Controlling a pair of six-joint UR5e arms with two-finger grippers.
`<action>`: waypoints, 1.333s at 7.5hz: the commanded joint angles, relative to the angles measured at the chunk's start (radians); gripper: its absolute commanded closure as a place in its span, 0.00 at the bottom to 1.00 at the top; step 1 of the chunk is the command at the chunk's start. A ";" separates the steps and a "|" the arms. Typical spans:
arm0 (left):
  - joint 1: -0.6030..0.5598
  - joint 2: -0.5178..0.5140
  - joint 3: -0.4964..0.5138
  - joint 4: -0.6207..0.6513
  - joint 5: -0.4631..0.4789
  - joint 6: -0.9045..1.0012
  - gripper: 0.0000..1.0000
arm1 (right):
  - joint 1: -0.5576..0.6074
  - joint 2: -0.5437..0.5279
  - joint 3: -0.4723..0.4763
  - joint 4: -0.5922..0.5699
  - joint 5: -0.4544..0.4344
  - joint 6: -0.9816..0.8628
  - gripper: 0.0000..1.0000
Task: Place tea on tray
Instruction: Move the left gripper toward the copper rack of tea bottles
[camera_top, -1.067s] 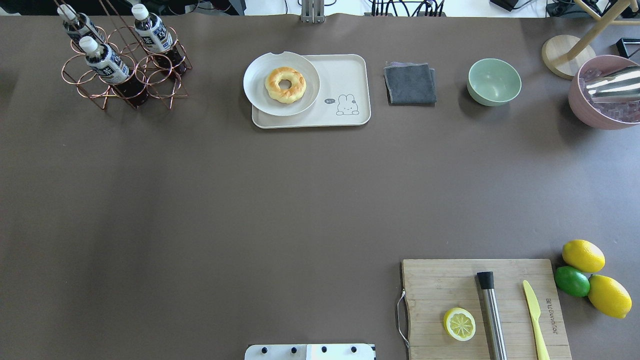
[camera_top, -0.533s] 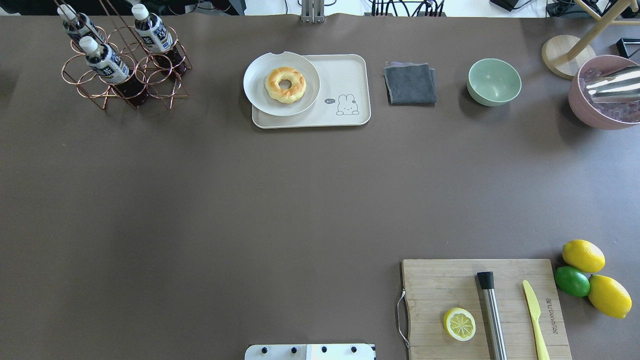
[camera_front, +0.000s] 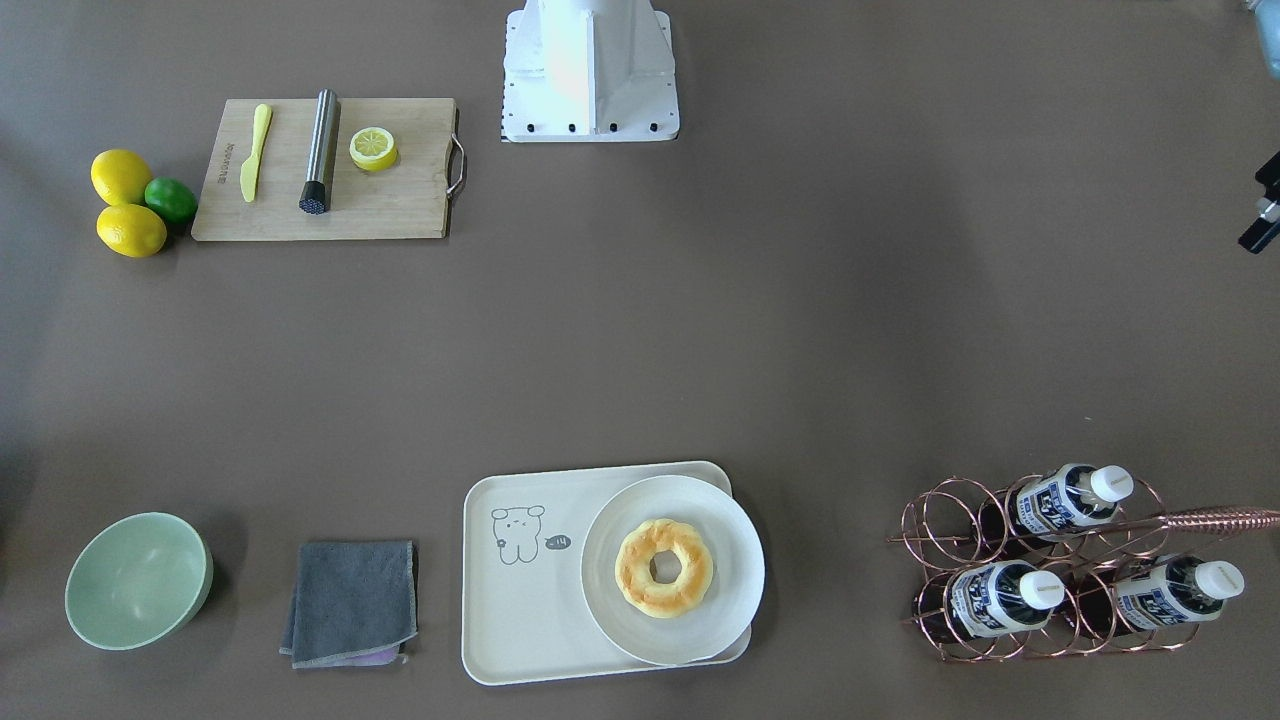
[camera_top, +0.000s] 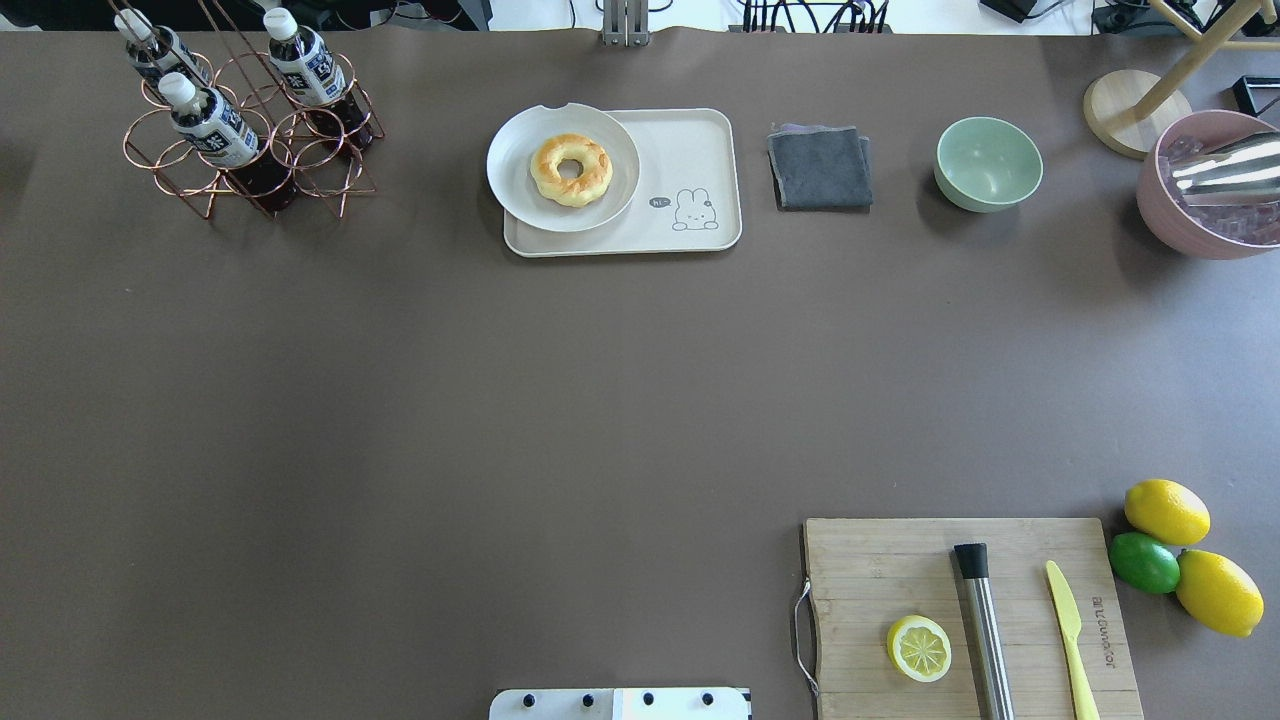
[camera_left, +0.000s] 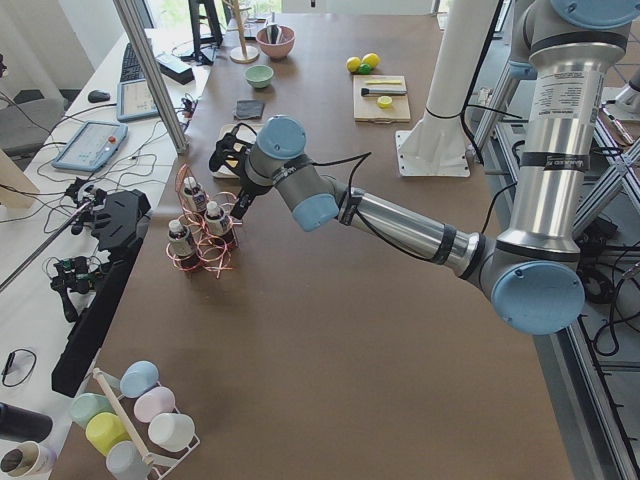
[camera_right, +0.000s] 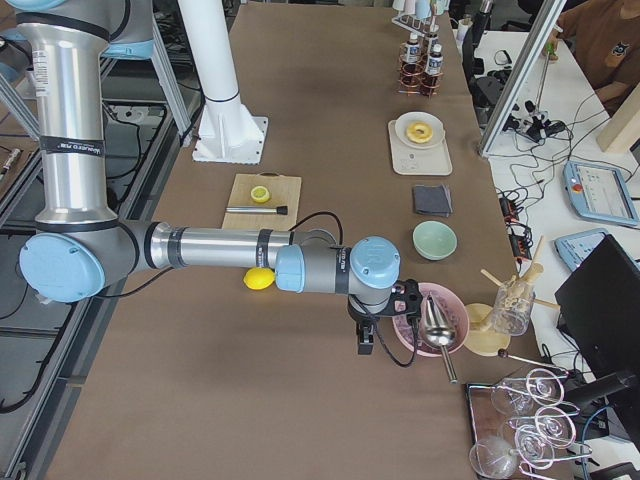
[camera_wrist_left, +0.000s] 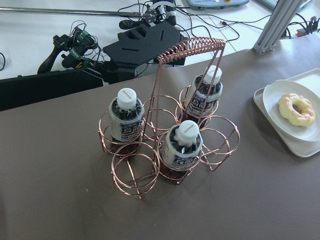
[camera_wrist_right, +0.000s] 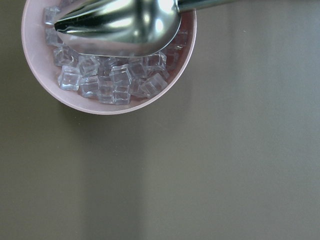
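Three tea bottles stand in a copper wire rack (camera_top: 250, 150) at the table's far left: one (camera_top: 210, 128) in front, two (camera_top: 305, 65) (camera_top: 150, 45) behind. They also show in the left wrist view (camera_wrist_left: 183, 147) and the front view (camera_front: 1000, 598). The cream tray (camera_top: 690, 150) lies at the far middle, to the right of the rack, and shows in the front view (camera_front: 520, 610). My left gripper (camera_left: 238, 205) hovers over the table between rack and tray; it is open. My right gripper (camera_right: 362, 345) hangs beside the pink bowl (camera_right: 430, 320); it is open.
A white plate (camera_top: 515, 170) with a doughnut (camera_top: 570, 168) covers the tray's left part. A grey cloth (camera_top: 820, 167), a green bowl (camera_top: 988, 163) and the pink ice bowl (camera_top: 1175, 225) with a scoop stand further right. A cutting board (camera_top: 870, 570), lemons (camera_top: 1166, 511) and a lime sit front right.
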 joint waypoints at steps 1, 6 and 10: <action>0.136 -0.110 -0.018 0.135 0.094 -0.223 0.03 | 0.000 0.002 -0.005 0.000 -0.004 0.002 0.00; 0.320 -0.193 -0.037 0.302 0.511 -0.211 0.03 | 0.000 -0.005 -0.036 0.000 -0.003 -0.003 0.00; 0.316 -0.232 0.078 0.259 0.510 -0.159 0.03 | 0.000 -0.002 -0.041 0.000 -0.001 0.000 0.00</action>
